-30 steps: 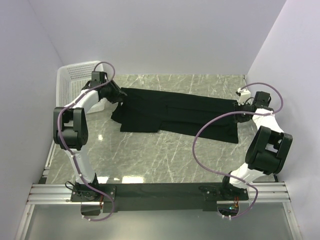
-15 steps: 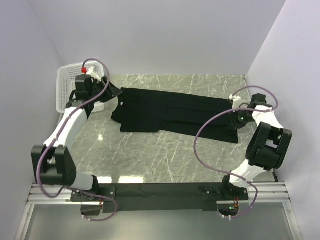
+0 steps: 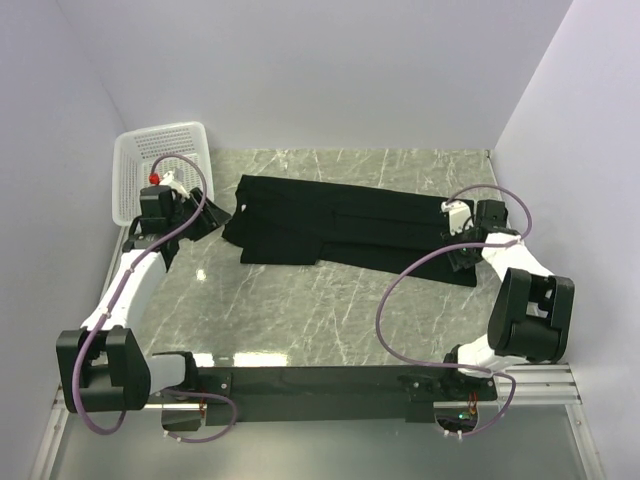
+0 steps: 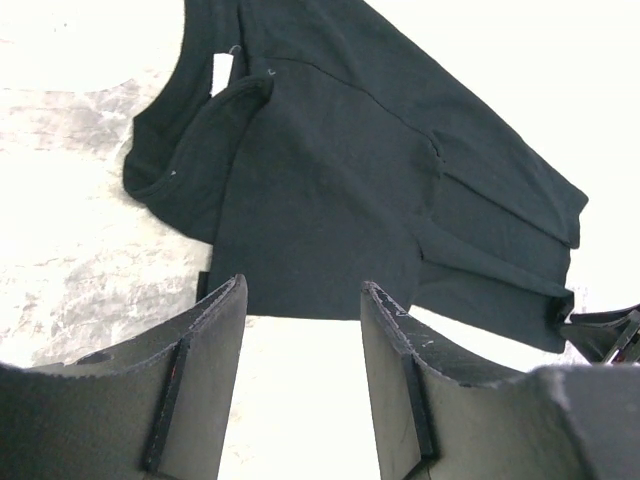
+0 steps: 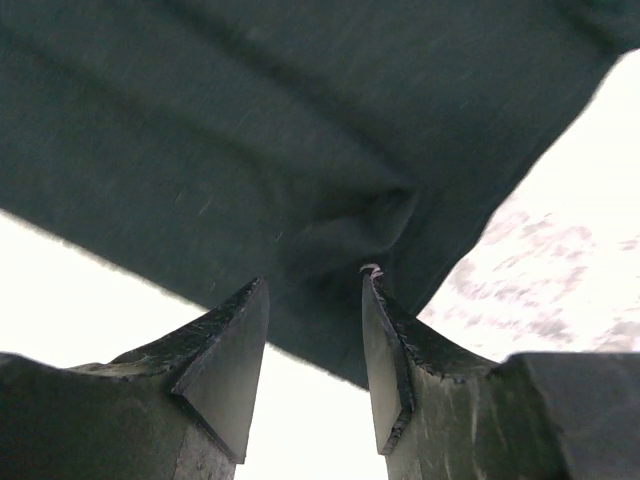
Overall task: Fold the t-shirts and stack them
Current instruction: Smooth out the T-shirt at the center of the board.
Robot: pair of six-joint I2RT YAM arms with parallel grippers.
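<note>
T-shirt: laid flat on the table, folded into a long band stretched from 10 o'clock to 3 o'clock.
Left gripper: seen released at 9 o'clock, fingers parted, nothing held, just short of the collar end.
Right gripper: seen released at 3 o'clock, fingers parted at the puckered fabric edge.
Basket: set at 10 o'clock.

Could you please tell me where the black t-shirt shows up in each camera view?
Top external: black t-shirt spread across the far middle of the marble table.
Left wrist: t-shirt fills the upper centre.
Right wrist: t-shirt covers the upper half.
Shared landmark: the marble table beneath it.
</note>
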